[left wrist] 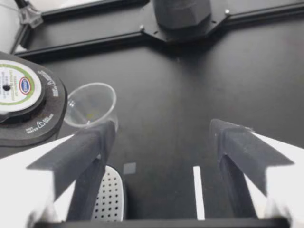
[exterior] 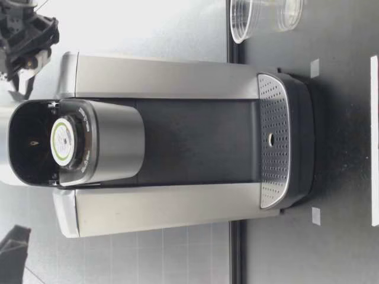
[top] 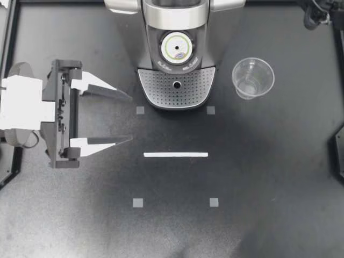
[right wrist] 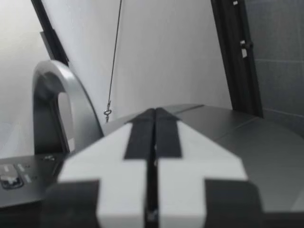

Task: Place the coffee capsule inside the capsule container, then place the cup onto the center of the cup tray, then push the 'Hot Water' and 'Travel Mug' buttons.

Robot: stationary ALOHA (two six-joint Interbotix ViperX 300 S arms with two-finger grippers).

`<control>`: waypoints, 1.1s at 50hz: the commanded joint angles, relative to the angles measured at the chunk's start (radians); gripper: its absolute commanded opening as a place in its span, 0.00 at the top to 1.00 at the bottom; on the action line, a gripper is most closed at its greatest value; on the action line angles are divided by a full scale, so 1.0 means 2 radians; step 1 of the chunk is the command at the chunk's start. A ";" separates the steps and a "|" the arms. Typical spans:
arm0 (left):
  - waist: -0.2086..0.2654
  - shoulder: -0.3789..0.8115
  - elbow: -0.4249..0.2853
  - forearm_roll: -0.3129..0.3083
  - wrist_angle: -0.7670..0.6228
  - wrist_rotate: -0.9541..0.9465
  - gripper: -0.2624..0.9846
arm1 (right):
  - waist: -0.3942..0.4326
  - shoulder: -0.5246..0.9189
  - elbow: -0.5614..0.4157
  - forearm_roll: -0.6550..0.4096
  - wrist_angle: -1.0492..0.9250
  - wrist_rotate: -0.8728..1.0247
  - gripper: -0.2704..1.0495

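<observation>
Already done, by the look of it, was step one: the capsule (top: pixel 177 48) sat in the open container (top: pixel 177 67) of the machine (top: pixel 174 16), upper centre of frame.

- Cup (top: pixel 252 78): stood upright on the counter (top: pixel 177 231), upper right, apart from the tray (top: pixel 156 88). Placing remained.
- Buttons: pressing judged outstanding.
- Left hand (top: pixel 130 118): fingers spread wide, empty, left of frame.
- Right hand (right wrist: pixel 154 111): fingers pressed together, empty, near the machine.

Capsule (top: pixel 179 48) seated in container (left wrist: pixel 52 102); clear cup (top: pixel 252 78) upright beside tray (top: pixel 161 91)
</observation>
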 commanded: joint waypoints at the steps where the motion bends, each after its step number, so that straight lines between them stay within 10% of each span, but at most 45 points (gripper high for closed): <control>1: 0.002 -0.006 -0.005 0.000 -0.002 0.000 0.19 | 0.007 -0.003 -0.018 -0.001 -0.004 0.001 0.74; 55: 0.007 -0.006 -0.005 0.000 -0.012 -0.001 0.20 | 0.108 -0.054 0.036 -0.023 0.016 0.002 0.74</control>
